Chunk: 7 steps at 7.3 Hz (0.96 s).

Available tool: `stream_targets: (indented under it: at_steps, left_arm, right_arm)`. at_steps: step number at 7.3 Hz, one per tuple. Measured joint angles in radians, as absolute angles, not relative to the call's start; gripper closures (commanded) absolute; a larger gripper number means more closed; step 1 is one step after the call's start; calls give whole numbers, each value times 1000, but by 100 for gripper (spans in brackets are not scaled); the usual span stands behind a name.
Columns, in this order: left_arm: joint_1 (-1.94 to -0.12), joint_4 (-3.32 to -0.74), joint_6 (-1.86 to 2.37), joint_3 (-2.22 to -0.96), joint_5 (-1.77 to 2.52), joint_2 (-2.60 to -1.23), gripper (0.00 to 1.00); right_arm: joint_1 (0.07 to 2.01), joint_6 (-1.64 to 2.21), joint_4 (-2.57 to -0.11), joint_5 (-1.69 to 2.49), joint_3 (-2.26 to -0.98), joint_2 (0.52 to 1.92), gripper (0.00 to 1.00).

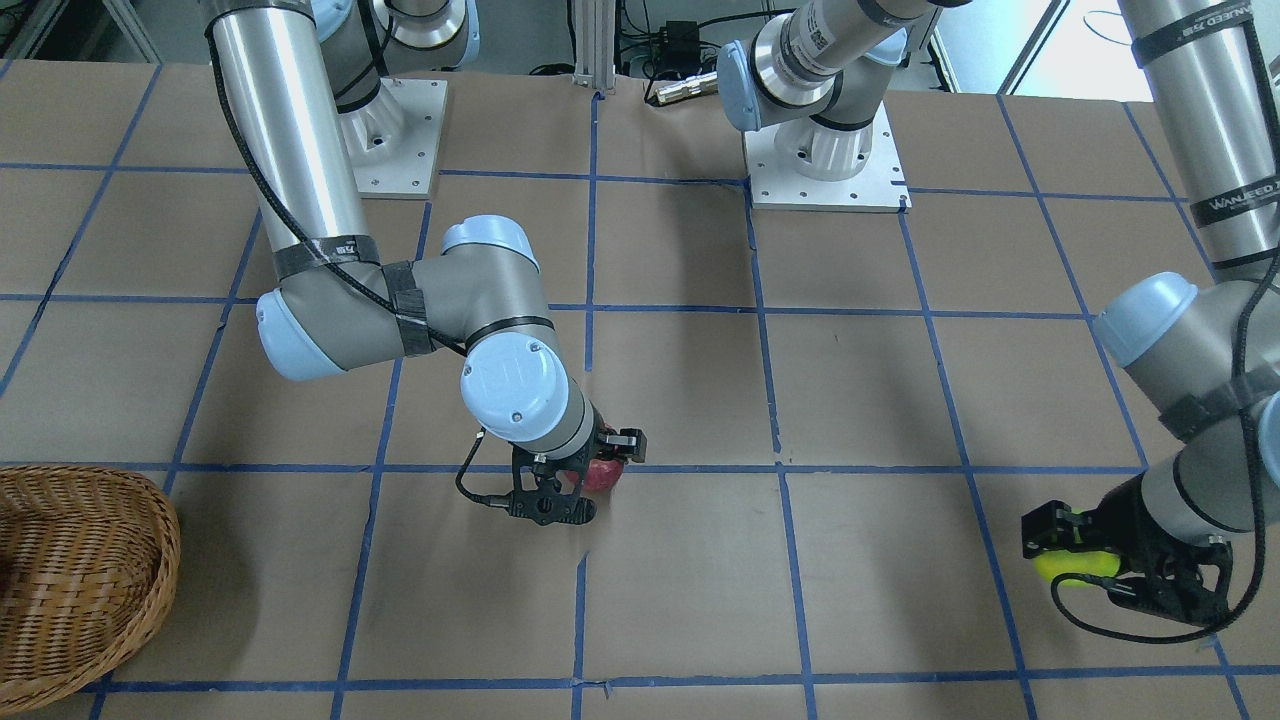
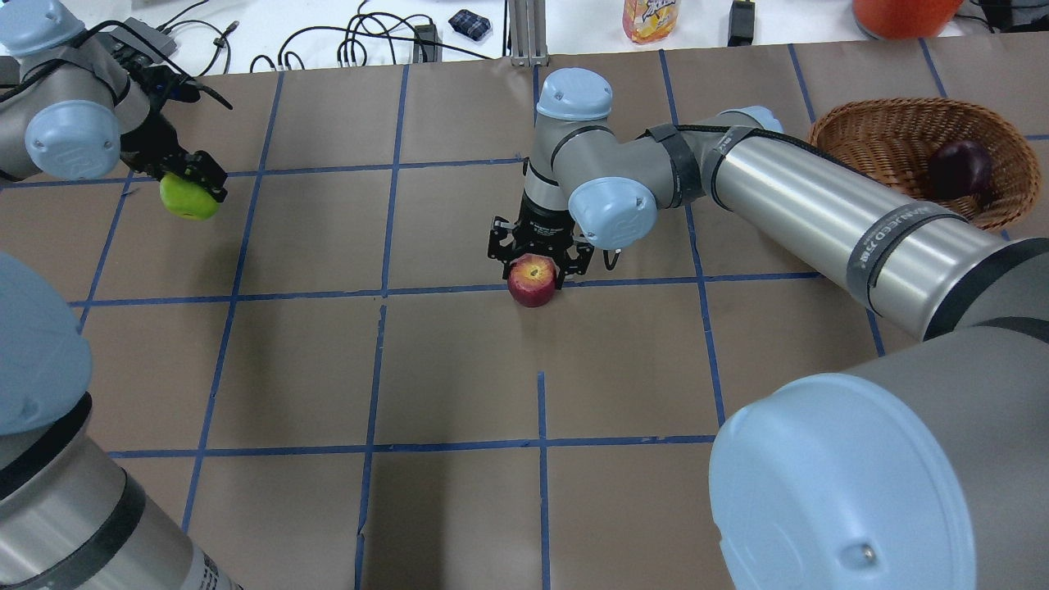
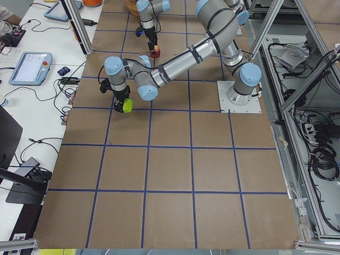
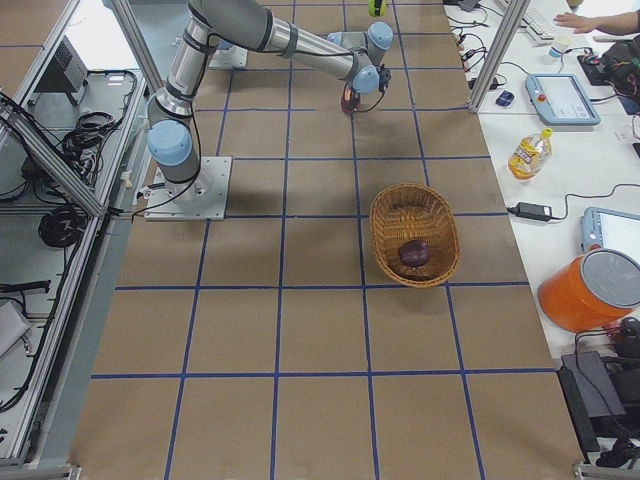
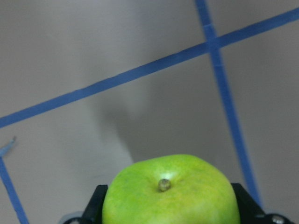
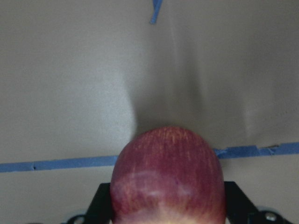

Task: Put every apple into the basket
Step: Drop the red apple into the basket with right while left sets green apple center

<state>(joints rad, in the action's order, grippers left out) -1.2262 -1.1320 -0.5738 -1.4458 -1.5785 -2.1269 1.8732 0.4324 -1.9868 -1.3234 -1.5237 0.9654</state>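
Left gripper [image 2: 193, 185] pinches bright yellow-green apple [image 2: 187, 201]; right gripper [image 2: 534, 267] clamps red apple [image 2: 532, 283] (yellow-streaked); maroon apple [image 2: 959, 168] in basket [image 2: 901, 103].

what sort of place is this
Most likely a robotics lab workcell: an arm base plate bolted to a table marked with a blue tape grid, a teach pendant on the side bench.

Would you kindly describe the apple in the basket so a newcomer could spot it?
Find the brown wicker basket at the far right of the overhead view. Inside lies the dark maroon apple, almost purple-black, far darker than any other apple here.
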Motion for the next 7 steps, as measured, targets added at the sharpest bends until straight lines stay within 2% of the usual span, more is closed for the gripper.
stream_targets:
  at_steps: [3, 5, 6, 7]
  left_arm:
    - [-1429, -1149, -233, -1524, -1570, -2040, 69]
    - [-1589, -1076, 20, -1601, -1570, -2014, 68]
    - [-1675, -1007, 122, -1630, -1571, -2018, 62]
    - [-1758, -951, 211, -1644, -1571, -2031, 62]
  right_arm:
    - [1857, 419, -1961, -1364, -1489, 1005, 100]
    - [1774, 407, -1825, -1418, -1389, 1067, 100]
    - [1709, 377, -1749, -1458, -1331, 1082, 100]
    - [1639, 319, -1698, -1510, -1290, 1088, 100]
